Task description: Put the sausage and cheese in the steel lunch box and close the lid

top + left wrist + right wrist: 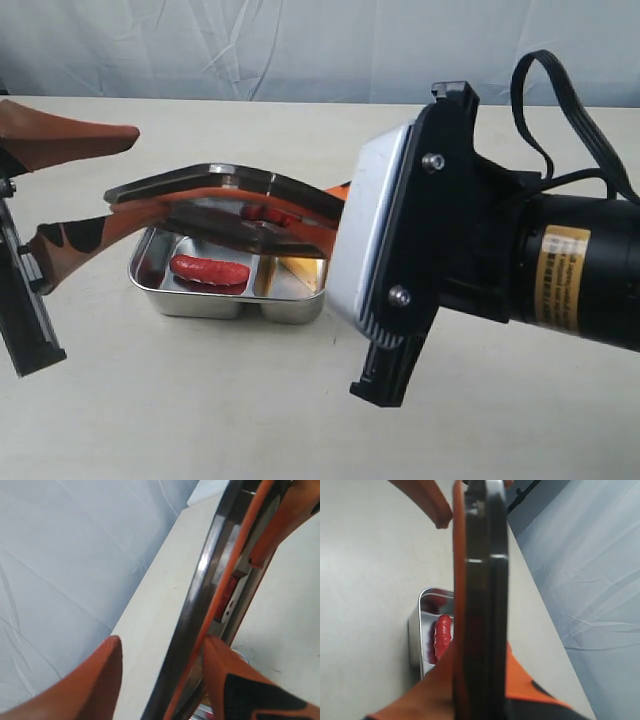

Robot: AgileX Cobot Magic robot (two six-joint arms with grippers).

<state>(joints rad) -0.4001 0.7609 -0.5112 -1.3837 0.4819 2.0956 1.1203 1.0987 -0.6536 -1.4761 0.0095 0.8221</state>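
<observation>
— The lid (235,195) hovers tilted mid-frame over the steel lunch box (200,302); sausage (210,269) and cheese (298,268) sit inside.
— The right gripper (480,680) pinches one edge, carrying it; the left gripper (162,645) is part open around the other, probably guiding.

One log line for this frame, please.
sausage, cheese: in steel lunch box | lid: above box, unseated | left end effector: open | right end effector: shut on lid

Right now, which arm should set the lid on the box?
Likely right: the right gripper is shut on the lid above the steel lunch box; the left gripper stands open around its other edge.
</observation>
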